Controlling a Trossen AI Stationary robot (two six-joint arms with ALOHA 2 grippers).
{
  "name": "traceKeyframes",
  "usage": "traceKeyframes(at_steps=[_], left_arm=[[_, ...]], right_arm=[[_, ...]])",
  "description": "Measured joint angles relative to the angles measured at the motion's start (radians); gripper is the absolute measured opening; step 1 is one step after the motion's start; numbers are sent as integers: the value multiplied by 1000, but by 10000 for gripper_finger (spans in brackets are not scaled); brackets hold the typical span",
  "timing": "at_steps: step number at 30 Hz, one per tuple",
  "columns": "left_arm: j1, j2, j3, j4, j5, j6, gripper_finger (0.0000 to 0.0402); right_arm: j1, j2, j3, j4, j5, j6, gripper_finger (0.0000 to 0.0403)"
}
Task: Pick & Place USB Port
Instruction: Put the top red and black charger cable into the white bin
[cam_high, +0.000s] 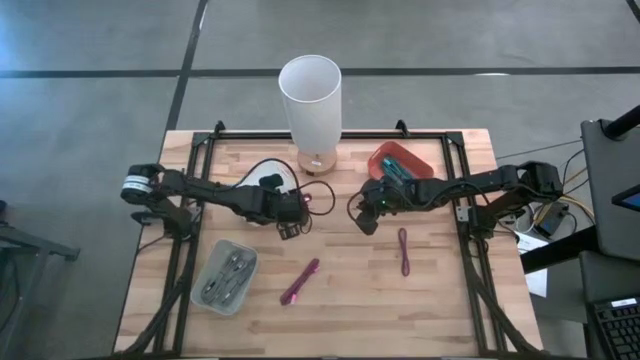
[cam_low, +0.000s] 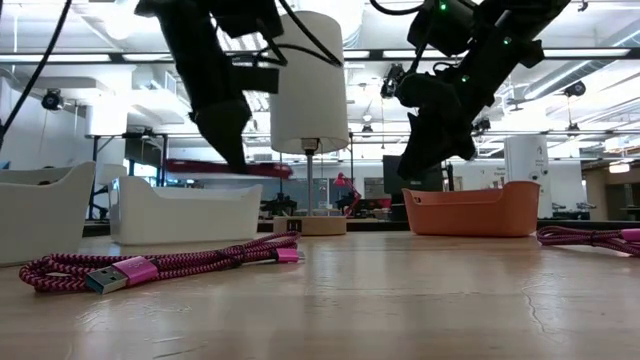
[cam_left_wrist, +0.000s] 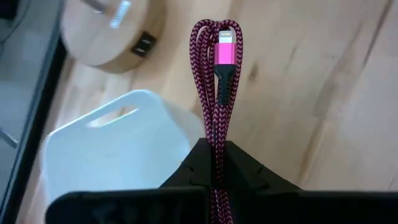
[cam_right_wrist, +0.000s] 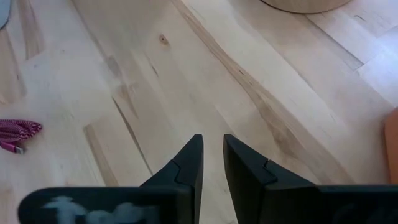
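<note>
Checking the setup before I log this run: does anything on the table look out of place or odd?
Nothing looks spilled or damaged. The left gripper holds a folded pink cable above the table near the white bin. Two more pink cables lie loose on the wood, outside any bin. The right gripper is empty.

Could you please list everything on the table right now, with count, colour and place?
Braided USB cables: three, magenta; one held by the left gripper, two lying near the front.
White cylindrical lamp on wooden base: one, back centre.
White plastic bin: one, under the left arm.
Orange plastic bin: one, back right.
Grey tray with grey cables: one, front left.
Wooden table: one, light.
Left gripper: shut on a cable.
Right gripper: slightly open, empty, above bare wood.
</note>
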Motion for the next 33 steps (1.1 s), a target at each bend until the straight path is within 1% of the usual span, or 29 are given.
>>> traceKeyframes(at_steps=[9,14,22,27,30,33], left_arm=[[0,-97,-10,-116,-103,-98,18],[3,-130,-78,-119,-104,-125,19],[38,-135,-168,-89,-110,-136,19],[99,-135,-209,-59,-67,-126,19],[126,-135,-229,-12,-47,-100,19],[153,-135,-257,53,14,-68,19]], right_arm=[[0,0,0,23,0,0,54],[0,0,0,25,0,0,53],[0,0,0,48,1,1,52],[0,0,0,51,1,1,52],[0,0,0,51,1,1,52],[0,0,0,51,1,1,52]])
